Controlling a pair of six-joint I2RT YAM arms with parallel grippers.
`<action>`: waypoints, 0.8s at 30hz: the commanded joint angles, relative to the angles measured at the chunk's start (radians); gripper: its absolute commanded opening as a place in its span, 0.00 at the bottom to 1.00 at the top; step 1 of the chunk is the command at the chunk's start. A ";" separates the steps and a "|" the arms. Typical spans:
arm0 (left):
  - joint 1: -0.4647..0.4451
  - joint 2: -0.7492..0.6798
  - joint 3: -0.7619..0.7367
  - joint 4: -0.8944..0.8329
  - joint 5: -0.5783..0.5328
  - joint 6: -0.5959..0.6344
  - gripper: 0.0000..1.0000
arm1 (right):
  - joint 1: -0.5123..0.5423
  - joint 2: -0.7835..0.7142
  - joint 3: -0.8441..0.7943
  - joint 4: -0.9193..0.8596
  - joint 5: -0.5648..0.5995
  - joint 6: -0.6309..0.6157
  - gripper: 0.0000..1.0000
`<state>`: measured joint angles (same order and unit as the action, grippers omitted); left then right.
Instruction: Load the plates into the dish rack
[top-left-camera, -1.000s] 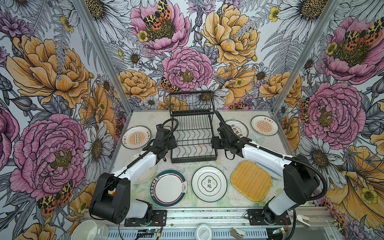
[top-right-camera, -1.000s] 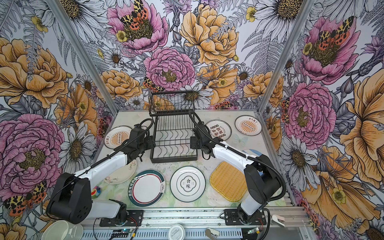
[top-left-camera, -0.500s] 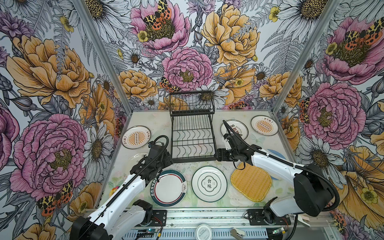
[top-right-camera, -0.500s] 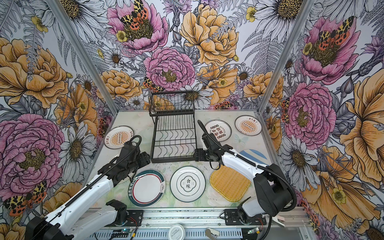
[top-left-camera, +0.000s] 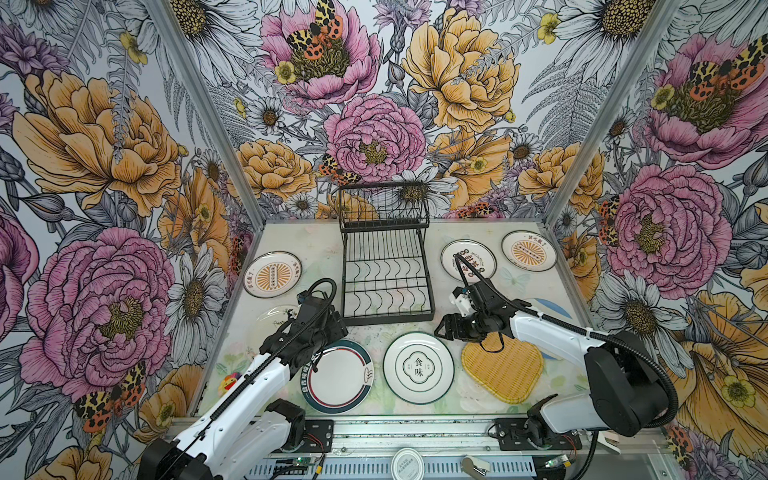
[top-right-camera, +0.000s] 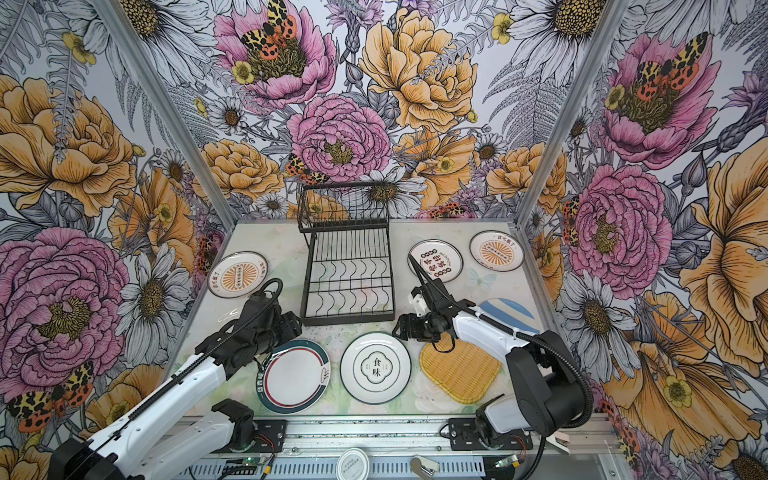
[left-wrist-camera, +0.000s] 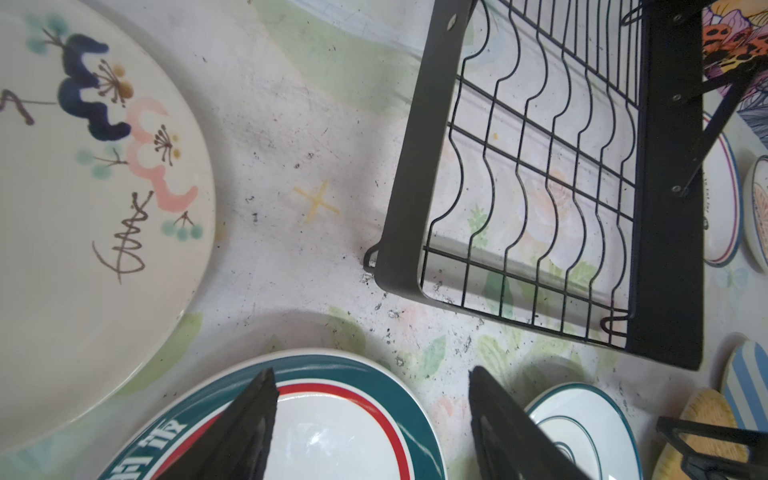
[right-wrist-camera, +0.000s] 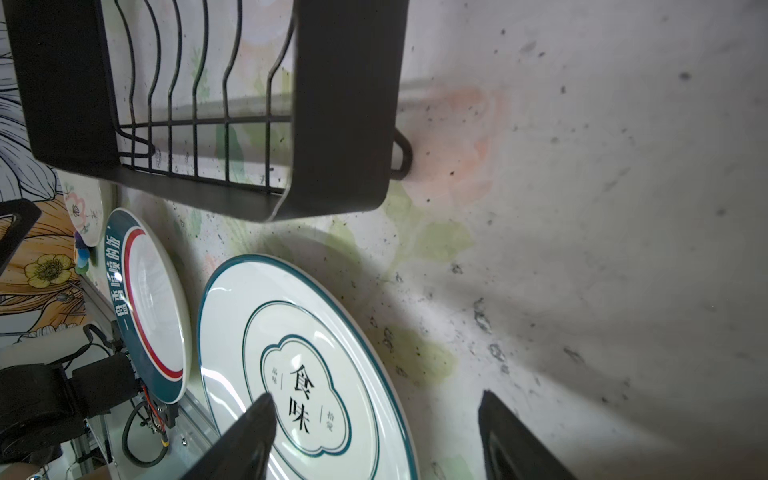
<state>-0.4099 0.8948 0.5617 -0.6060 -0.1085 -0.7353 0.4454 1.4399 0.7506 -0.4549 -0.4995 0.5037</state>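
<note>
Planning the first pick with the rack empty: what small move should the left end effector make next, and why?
Probably lower the left end effector onto the round white plate with teal and red bands: its open fingers straddle that plate's rim, and the black wire dish rack holds nothing.

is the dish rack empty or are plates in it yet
Empty. In both top views the dish rack shows only bare wires, with the table visible through them.

The rack (top-left-camera: 388, 321) stands on the desk (top-left-camera: 440, 232), centre back. Left of it lies a plate (top-left-camera: 272, 275), with a plate (top-left-camera: 269, 320) before that. Right of it a plate (top-left-camera: 468, 259) lies beside a plate (top-left-camera: 528, 251). Before the rack, a plate (top-left-camera: 337, 376), a plate (top-left-camera: 418, 368) and a woven mat (top-left-camera: 502, 368) lie in a row, and a plate (top-right-camera: 505, 309) lies behind the rightmost.
</note>
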 joint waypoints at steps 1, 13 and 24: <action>-0.018 -0.024 -0.015 -0.005 0.049 -0.019 0.73 | -0.010 0.034 0.000 0.002 -0.080 -0.062 0.77; -0.070 -0.049 -0.039 0.000 0.064 -0.055 0.74 | -0.012 0.113 0.014 -0.030 -0.114 -0.143 0.74; -0.081 -0.027 -0.036 0.023 0.066 -0.057 0.74 | -0.006 0.160 0.033 -0.040 -0.136 -0.172 0.58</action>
<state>-0.4824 0.8612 0.5316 -0.6067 -0.0570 -0.7807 0.4370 1.5818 0.7639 -0.4820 -0.6342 0.3492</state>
